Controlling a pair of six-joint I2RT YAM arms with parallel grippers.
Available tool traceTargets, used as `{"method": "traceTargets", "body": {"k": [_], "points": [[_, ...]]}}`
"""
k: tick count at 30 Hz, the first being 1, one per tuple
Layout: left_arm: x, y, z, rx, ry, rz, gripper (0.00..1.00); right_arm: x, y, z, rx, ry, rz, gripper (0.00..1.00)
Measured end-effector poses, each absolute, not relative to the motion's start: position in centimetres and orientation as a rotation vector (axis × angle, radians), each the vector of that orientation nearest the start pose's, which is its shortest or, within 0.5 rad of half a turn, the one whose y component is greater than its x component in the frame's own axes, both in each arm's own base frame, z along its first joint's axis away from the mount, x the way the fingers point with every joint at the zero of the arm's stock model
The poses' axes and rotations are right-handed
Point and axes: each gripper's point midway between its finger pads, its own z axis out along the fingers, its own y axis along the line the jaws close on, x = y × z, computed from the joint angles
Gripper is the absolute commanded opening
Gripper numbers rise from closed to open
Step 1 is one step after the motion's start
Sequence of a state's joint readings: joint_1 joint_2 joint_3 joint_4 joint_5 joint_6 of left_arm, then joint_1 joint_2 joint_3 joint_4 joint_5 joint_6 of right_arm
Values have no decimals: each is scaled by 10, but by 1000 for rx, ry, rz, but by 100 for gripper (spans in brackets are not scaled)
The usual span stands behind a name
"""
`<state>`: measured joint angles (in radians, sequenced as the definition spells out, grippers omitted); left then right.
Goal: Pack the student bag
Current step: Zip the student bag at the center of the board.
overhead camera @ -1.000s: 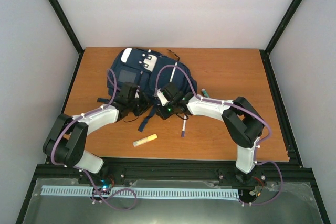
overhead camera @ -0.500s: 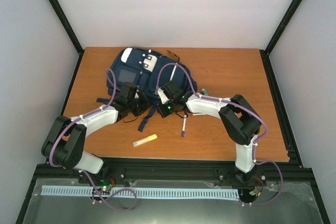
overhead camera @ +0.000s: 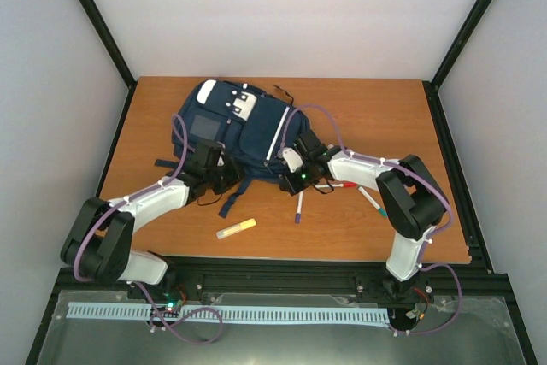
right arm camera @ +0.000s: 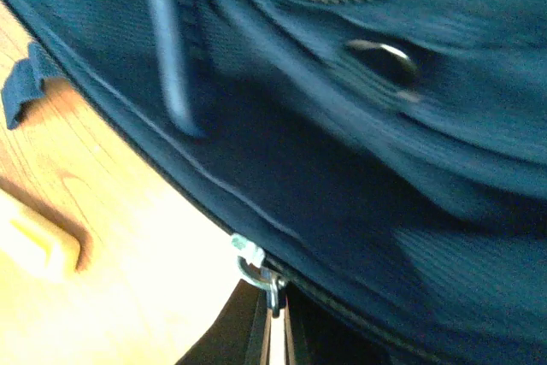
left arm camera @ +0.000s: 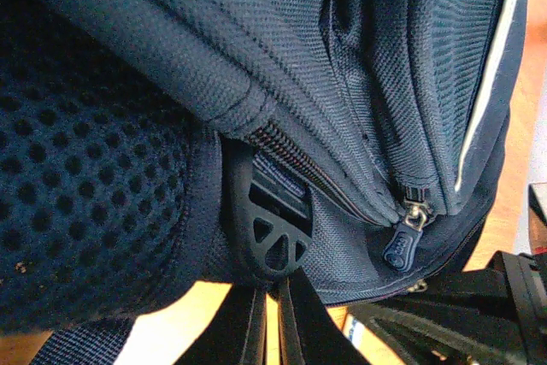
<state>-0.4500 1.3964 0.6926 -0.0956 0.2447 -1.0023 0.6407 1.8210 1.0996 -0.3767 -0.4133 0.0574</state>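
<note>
The student bag point(overhead camera: 244, 126), navy with white patches, lies at the back middle of the wooden table point(overhead camera: 385, 117). My left gripper point(overhead camera: 224, 179) is at its lower left edge. In the left wrist view the left gripper point(left arm camera: 273, 322) is shut on a black plastic strap buckle point(left arm camera: 272, 232) of the bag point(left arm camera: 342, 57). My right gripper point(overhead camera: 291, 175) is at the bag's lower right edge. In the right wrist view the right gripper point(right arm camera: 273, 331) is shut on a metal zipper pull point(right arm camera: 270, 284) at the bag's point(right arm camera: 385, 126) seam.
A yellow highlighter point(overhead camera: 236, 228) and a purple pen point(overhead camera: 298, 207) lie on the table in front of the bag. Two more pens point(overhead camera: 369, 200) lie under the right forearm. A second zipper pull point(left arm camera: 402, 245) hangs on the bag near the left gripper.
My right gripper has moved right along the bag's lower edge and shut on the zipper pull. The bag's right side has drawn in a little to the left. Pens beside the right arm now show.
</note>
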Motion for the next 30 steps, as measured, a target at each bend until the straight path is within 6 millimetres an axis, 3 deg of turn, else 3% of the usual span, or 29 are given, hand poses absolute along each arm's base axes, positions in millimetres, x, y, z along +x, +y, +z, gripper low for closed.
{"method": "traceTargets", "body": {"k": [9, 20, 25, 30], "points": [[297, -169, 78, -605, 2508, -866, 1, 286, 271, 48, -871, 2635, 824, 3], [289, -121, 76, -677, 2507, -776, 1, 279, 268, 53, -898, 2611, 850, 3], [288, -109, 72, -688, 2516, -743, 1, 278, 269, 54, -929, 2595, 864, 3], [288, -102, 63, -694, 2547, -698, 2, 278, 268, 60, -954, 2564, 865, 11]]}}
